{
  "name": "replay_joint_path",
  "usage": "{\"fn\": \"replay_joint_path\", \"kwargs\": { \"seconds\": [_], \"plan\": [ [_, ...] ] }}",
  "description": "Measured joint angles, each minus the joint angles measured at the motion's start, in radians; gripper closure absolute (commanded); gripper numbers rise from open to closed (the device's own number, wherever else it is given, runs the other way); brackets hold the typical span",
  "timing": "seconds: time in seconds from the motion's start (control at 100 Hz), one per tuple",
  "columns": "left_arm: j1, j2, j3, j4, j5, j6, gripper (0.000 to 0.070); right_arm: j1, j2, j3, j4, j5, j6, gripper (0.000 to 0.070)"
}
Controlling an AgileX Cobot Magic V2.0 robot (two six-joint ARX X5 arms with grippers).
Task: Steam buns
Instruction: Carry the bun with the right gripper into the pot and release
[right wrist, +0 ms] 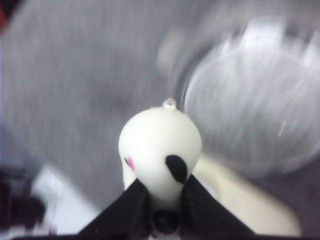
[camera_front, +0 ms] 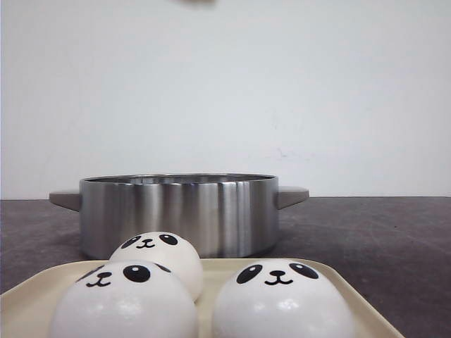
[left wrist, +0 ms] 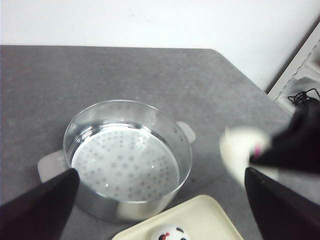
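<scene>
steel pot [camera_front: 180,211], cream tray [camera_front: 352,296], grey table [camera_front: 373,232]

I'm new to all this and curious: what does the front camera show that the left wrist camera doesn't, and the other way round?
Only the front view shows three panda buns side by side on the cream tray, faces forward. Only the left wrist view shows the pot's perforated steamer plate, with no bun on it, and a blurred fourth bun held by the right hand. Both show the steel pot on the grey table, behind the tray.
</scene>
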Motion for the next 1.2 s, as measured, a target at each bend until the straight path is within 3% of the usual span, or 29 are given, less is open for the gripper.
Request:
{"fn": "replay_joint_path", "kwargs": {
  "seconds": [0.19,0.42,0.77,1.08,1.14,1.2],
  "plan": [
    [0.000,0.000,0.000,0.035,-0.002,0.000,0.0058,-0.123,0.152,0.171,0.008,0.007,-0.080,0.0694],
    [0.000,0.000,0.000,0.033,-0.002,0.000,0.0058,-0.225,0.379,0.201,0.041,0.010,-0.135,0.0694],
    [0.000,0.000,0.000,0.032,-0.002,0.000,0.0058,-0.304,0.632,0.201,0.119,0.008,-0.141,0.0694],
    [0.000,0.000,0.000,0.005,-0.003,0.000,0.0058,-0.309,0.675,0.201,0.148,0.007,-0.133,0.0691],
    [0.000,0.000,0.000,-0.003,-0.003,0.000,0.0058,-0.309,0.686,0.201,0.149,0.007,-0.132,0.0665],
    [0.000,0.000,0.000,-0.004,-0.003,0.000,0.0058,-0.311,0.698,0.201,0.146,0.008,-0.131,0.0555]
  ]
}}
